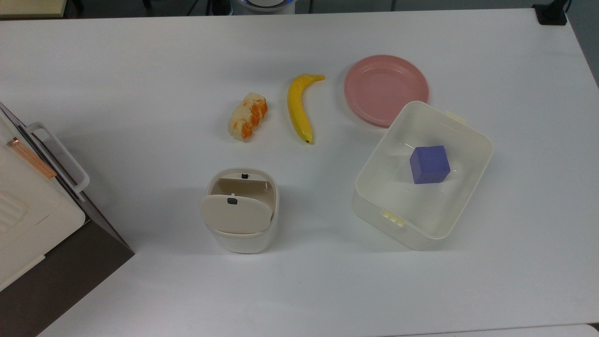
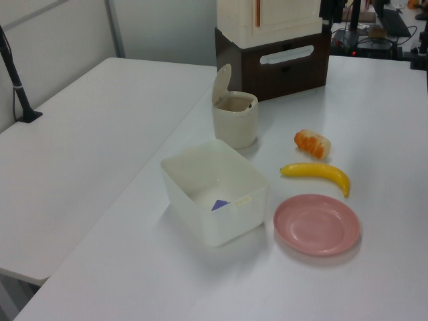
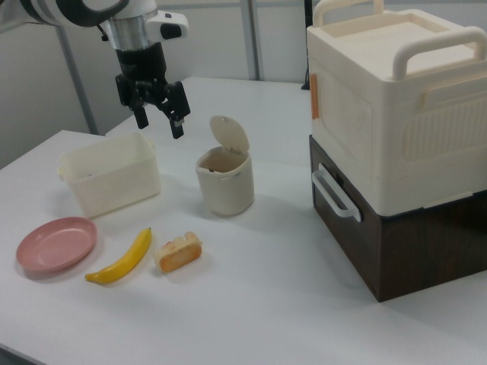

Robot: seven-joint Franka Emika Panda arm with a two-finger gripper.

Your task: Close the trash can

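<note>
A white table [image 1: 140, 93] fills the scene, with a second white table and pale partition walls behind it in the left view.

Going left to right in the right view: a pink plate [image 3: 57, 244] lies at the near left, with a translucent tub [image 3: 110, 182] behind it. A yellow banana [image 3: 122, 260] lies just right of the plate, and a piece of orange-and-cream toy food [image 3: 179, 252] sits just beside the banana's tip. Above the tub hangs the gripper [image 3: 158, 120], its two black fingers spread apart and pointing down, holding nothing.

The trash can [image 3: 225, 179] stands near the middle of the table, to the right of the gripper and lower, apart from it. Its lid [image 3: 230, 134] is tilted up on its hinge, so the bin is open and its inside shows. The gripper's right finger is near the raised lid in the right view but not touching it.

At the far right a cream box with handles [image 3: 396, 106] sits stacked on a dark brown cabinet [image 3: 396, 236].

In the top view the trash can [image 1: 241, 210] is at lower centre, its lid [image 1: 236, 214] bearing a small black button [image 1: 232, 201], and the tub [image 1: 421, 175] to its right holds a purple cube [image 1: 429, 164].
</note>
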